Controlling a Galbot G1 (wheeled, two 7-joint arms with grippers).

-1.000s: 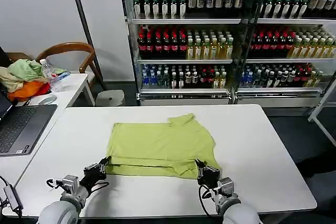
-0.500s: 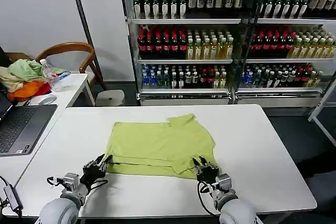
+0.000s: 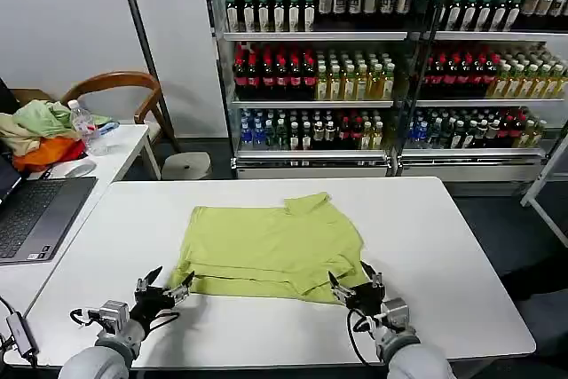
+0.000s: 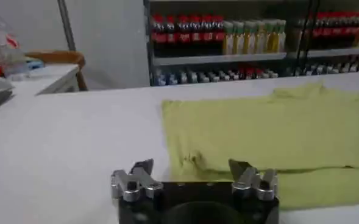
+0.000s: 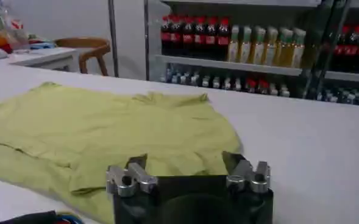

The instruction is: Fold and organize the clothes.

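Jaws on both the left gripper (image 3: 163, 287) and right gripper (image 3: 356, 282) have popped wide and backed off the lime yellow-green cotton T-shirt (image 3: 273, 248), now lying released, partly folded mid-desk (image 3: 444, 246), so that fold looks done.

- The left gripper (image 3: 165, 288) sat low at 7 o'clock in the head view, fingers spread apart.
- The right gripper (image 3: 355, 280) sat at 5 o'clock, fingers likewise apart.

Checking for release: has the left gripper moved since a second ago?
Yes. The left gripper backed off the shirt's near hem and opened.
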